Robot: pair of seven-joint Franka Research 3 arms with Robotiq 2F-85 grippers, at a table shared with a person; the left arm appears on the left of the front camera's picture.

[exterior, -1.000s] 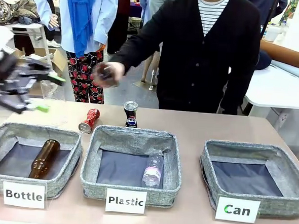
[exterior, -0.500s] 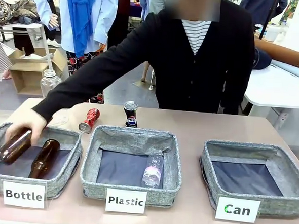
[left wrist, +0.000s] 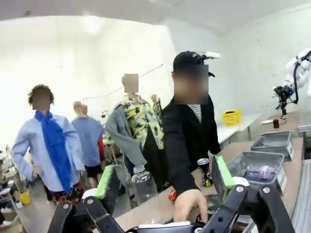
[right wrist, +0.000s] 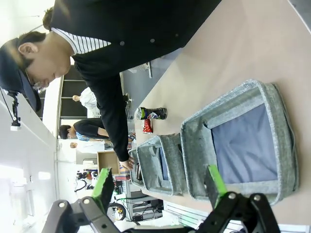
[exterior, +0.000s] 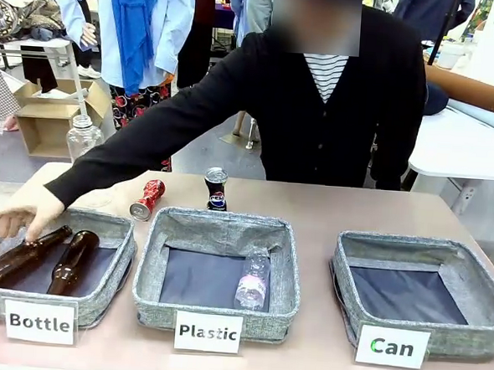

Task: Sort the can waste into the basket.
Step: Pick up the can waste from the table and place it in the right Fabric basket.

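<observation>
Okay, you have the two cans on the desk (exterior: 346, 209), both outside any basket. The dark can (exterior: 216, 189) stands upright, silver top up, just behind the far rim of the middle basket (exterior: 224, 225), the one labelled "Plastic". The red can (exterior: 147, 199) lies on its side just to the left of the dark one, near the far corners of the middle basket and the left basket (exterior: 110, 227), which is labelled "Bottle". The two cans are apart, not touching.

The "Can" basket (exterior: 419, 246) sits at the right end of the row, well apart from both cans, with its dark lining showing and its white label (exterior: 392, 346) on the near wall.

A clear plastic bottle (exterior: 254, 282) lies in the middle basket. Two brown bottles (exterior: 73, 261) lie side by side in the left basket. The person in the black cardigan leans across, and their hand (exterior: 20, 217) is at the neck end of the outer brown bottle. You can't tell whether it touches or is just above.

In the left wrist view your left pincer (left wrist: 164, 177) is spread wide, its green pads (left wrist: 104, 182) far apart, with nothing gripped. It is raised off the desk and faces the person. In the right wrist view your right pincer (right wrist: 158, 182) is also wide apart and holds nothing, and the row of baskets lies beyond it.
</observation>
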